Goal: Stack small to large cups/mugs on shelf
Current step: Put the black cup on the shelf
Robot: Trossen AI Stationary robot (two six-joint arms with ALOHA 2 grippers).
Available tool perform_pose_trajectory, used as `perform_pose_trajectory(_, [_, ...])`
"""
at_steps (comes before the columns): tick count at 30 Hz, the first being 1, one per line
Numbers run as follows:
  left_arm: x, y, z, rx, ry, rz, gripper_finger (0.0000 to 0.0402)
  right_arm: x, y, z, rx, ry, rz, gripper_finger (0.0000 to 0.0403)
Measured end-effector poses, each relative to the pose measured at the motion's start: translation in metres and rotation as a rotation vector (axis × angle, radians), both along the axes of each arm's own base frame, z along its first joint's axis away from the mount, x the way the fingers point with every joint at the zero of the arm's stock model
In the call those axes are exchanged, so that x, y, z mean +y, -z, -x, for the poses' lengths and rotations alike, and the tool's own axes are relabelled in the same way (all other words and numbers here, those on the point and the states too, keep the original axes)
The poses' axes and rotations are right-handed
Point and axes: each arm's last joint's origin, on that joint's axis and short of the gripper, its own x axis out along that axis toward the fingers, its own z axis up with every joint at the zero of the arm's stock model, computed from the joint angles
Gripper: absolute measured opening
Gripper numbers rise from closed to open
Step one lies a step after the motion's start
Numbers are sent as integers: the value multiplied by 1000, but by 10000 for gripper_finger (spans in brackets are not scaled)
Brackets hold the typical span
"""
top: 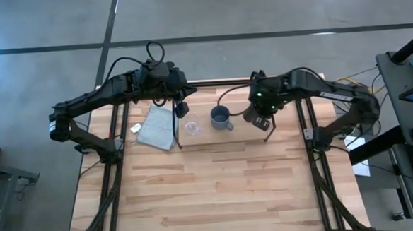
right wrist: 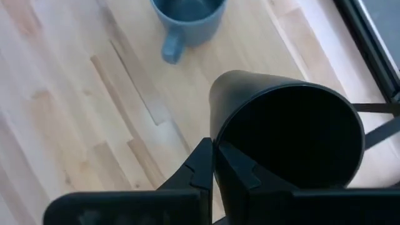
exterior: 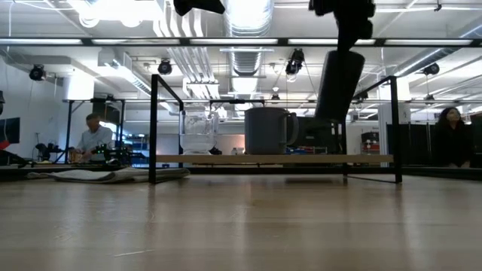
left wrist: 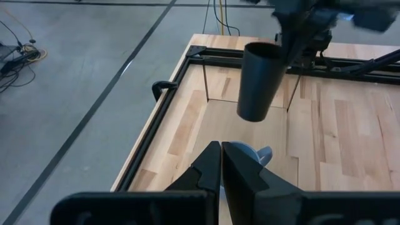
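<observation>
The shelf [exterior: 226, 159] is a low light-wood board with black wire end frames at the table's far middle. On it stand the small clear cup [exterior: 198, 134] toward its left end and the blue-grey mug [exterior: 267, 130] in its middle; both also show in the high view, the clear cup [top: 191, 127] and the mug [top: 221, 118]. My right gripper [right wrist: 215, 164] is shut on the tall dark cup [exterior: 339, 83] above the shelf's right end. My left gripper [left wrist: 221, 164] is shut and empty, high above the shelf's left end [top: 183, 108]. My right gripper pinches the dark cup's rim wall [right wrist: 214, 128], one finger inside the cup's mouth and one outside. The fingers come from above, pointing down. The cup hangs below them, tilted, mouth up, its base [exterior: 330, 114] lifted clear of the shelf board.
A folded grey cloth [top: 156, 127] lies left of the shelf. Black frame rails [top: 306, 124] run along the table's sides and far edge. Bare wood tabletop [top: 218, 193] stretches toward the near edge. People show in the room beyond the table [exterior: 94, 135].
</observation>
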Motion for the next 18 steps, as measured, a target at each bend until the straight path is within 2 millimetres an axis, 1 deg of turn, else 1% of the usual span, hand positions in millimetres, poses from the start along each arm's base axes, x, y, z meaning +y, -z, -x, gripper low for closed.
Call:
perform_pose_trajectory(5, [0,0,0,0,0,0,0,-11,17,-16,80,-38,-4,8])
perform_pose_trajectory(11, [0,0,0,1,0,0,0,-20,34,-30,149,-78,-9,8])
perform_pose_trajectory(18, [0,0,0,1,1,0,0,-22,44,-38,190,-118,-11,8])
